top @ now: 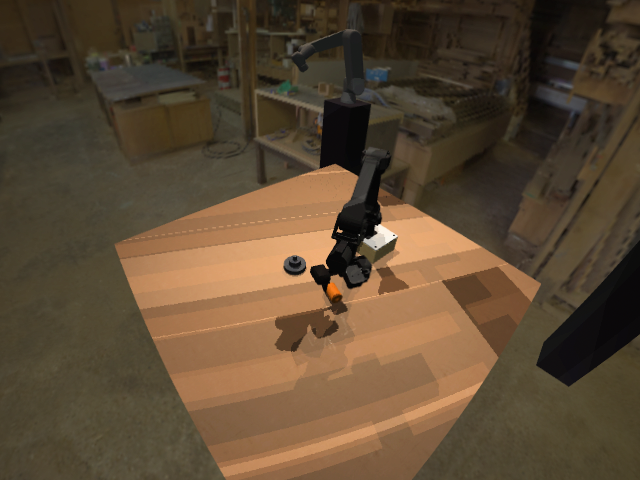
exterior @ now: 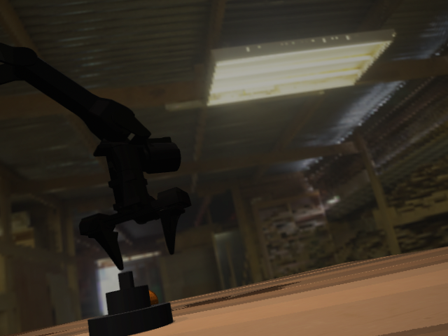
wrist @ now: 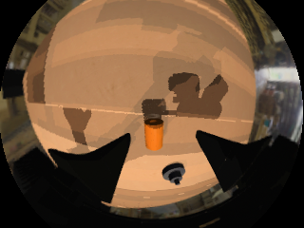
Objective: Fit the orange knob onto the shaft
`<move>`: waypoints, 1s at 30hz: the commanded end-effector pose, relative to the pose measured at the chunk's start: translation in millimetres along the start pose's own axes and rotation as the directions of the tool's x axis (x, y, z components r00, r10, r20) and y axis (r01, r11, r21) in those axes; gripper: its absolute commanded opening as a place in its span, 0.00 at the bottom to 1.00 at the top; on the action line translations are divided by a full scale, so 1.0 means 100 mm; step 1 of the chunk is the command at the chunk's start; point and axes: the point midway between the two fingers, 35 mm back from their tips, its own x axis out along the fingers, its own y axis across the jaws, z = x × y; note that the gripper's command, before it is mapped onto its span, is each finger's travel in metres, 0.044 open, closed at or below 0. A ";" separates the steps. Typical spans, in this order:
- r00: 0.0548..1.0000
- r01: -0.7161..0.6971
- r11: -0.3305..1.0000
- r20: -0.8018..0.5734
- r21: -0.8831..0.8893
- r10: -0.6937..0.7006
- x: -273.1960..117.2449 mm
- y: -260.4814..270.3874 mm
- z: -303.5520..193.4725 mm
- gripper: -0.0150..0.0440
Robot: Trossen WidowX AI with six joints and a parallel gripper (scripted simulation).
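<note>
gripper [top: 334,285] [exterior: 145,262] [wrist: 165,136] spread wide above the table [top: 248,310] [exterior: 325,296] [wrist: 104,81]
the orange knob [top: 334,292] [exterior: 153,297] [wrist: 154,135], partly hidden behind the pedestal [top: 294,265] [exterior: 130,320] [wrist: 173,171] in the exterior view, is shown whole by the wrist view, on its side.

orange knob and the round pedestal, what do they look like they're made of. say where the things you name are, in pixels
The orange knob [top: 334,293] [exterior: 154,297] [wrist: 154,136] looks like smooth plastic, going by its even, saturated colour. The round pedestal [top: 295,265] [exterior: 130,320] [wrist: 174,171] is dark grey, perhaps metal or plastic; its plain surface leaves that open.
</note>
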 end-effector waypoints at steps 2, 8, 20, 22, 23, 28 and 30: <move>0.997 -0.079 0.997 -0.026 0.007 0.079 0.04 0.06 -0.20 1.00; 0.997 -0.079 0.997 -0.026 0.007 0.079 0.09 0.06 -0.20 1.00; 0.997 -0.079 0.997 -0.026 0.007 0.079 0.34 0.08 -0.20 1.00; 0.997 -0.079 0.997 -0.026 0.007 0.079 0.37 0.08 -0.20 1.00; 0.997 -0.079 0.997 -0.026 0.007 0.079 0.39 0.08 -0.20 1.00; 0.997 -0.079 0.997 -0.026 0.007 0.079 0.47 0.09 -0.20 1.00; 0.997 -0.079 0.997 -0.026 0.007 0.079 0.50 0.09 -0.20 1.00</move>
